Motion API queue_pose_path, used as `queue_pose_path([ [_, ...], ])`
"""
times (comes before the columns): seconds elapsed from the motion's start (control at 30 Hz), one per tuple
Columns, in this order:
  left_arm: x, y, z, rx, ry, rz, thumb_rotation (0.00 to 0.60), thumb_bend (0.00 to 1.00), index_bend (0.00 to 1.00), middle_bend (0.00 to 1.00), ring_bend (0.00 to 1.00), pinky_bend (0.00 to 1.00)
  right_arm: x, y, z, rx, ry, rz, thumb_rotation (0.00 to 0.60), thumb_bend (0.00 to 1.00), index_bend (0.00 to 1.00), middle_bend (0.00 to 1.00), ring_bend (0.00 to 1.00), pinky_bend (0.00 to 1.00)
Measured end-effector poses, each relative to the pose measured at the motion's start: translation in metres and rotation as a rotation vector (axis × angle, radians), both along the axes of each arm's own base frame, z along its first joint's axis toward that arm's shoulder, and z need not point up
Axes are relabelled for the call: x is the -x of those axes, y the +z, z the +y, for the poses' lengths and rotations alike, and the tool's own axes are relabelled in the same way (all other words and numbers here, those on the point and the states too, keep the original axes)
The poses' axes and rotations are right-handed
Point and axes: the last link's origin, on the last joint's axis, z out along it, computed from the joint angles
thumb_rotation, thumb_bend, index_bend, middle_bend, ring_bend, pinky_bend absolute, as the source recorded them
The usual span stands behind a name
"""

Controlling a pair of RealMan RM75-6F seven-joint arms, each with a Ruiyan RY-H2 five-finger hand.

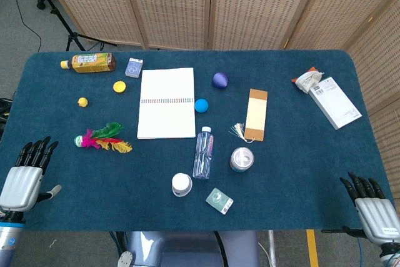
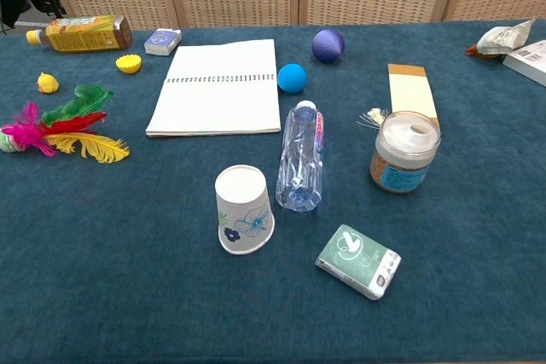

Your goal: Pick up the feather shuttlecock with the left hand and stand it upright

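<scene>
The feather shuttlecock (image 1: 102,138) lies on its side on the blue table at the left, with green, red, yellow and pink feathers. In the chest view the shuttlecock (image 2: 64,128) shows at the left edge, base pointing left. My left hand (image 1: 26,175) hovers at the table's near left corner, fingers apart and empty, well short of the shuttlecock. At the near right corner my right hand (image 1: 371,206) hovers open, holding nothing. Neither hand appears in the chest view.
A white notebook (image 1: 166,102) lies right of the shuttlecock. A lying water bottle (image 1: 204,152), paper cup (image 1: 181,184), jar (image 1: 241,159) and small packet (image 1: 219,201) sit near the middle front. A drink bottle (image 1: 89,62), yellow cap (image 1: 119,87) and small yellow object (image 1: 82,101) lie behind.
</scene>
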Motion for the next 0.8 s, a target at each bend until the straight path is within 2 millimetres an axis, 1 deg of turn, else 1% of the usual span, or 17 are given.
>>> queue_pose_path([
  [0.23,0.0,-0.001,-0.001,0.015,0.0,0.009,0.6,0.12,0.05,0.0,0.0,0.0,0.001,-0.001,-0.001,-0.004,-0.002,-0.001,0.6,0.0,0.0,0.0,0.0,0.0],
  [0.53,-0.01,0.006,-0.011,0.051,0.002,-0.003,0.6,0.12,0.05,0.0,0.0,0.0,-0.009,0.008,0.001,0.036,0.037,-0.012,0.6,0.0,0.0,0.0,0.0,0.0],
  [0.8,-0.009,0.007,-0.011,0.052,0.01,-0.009,0.6,0.12,0.05,0.0,0.0,0.0,-0.016,0.012,0.001,0.076,0.097,-0.036,0.6,0.0,0.0,0.0,0.0,0.0],
])
